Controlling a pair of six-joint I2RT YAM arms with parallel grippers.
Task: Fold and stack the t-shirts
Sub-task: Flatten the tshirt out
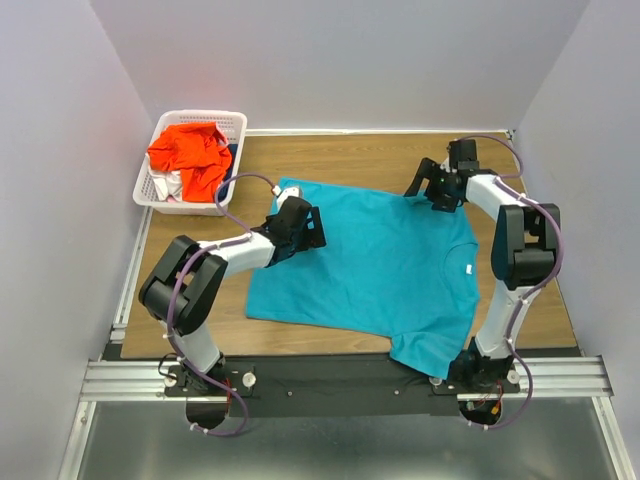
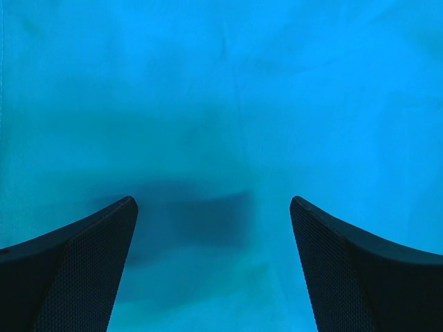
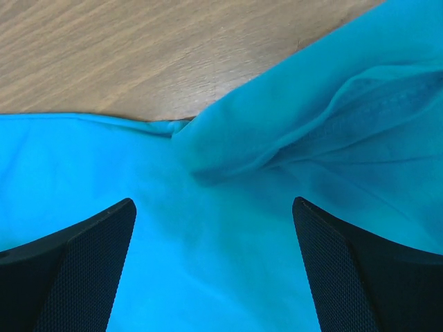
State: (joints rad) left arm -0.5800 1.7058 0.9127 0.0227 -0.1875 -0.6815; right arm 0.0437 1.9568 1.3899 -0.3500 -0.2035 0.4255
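left claw [image 2: 213,202] and right claw [image 3: 213,202] both gape empty over the teal t-shirt [image 1: 380,270] spread on the table [image 1: 350,155].

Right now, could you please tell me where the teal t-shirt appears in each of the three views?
Top external: the teal t-shirt lies spread mid-table, one sleeve reaching the near edge.
Left wrist: the shirt fills the whole picture.
Right wrist: the shirt covers the bottom and right, a sleeve bunched at upper right.
Shared landmark: the wooden table beyond the shirt's far edge, also at the right wrist view's top left; the left wrist view shows only cloth.
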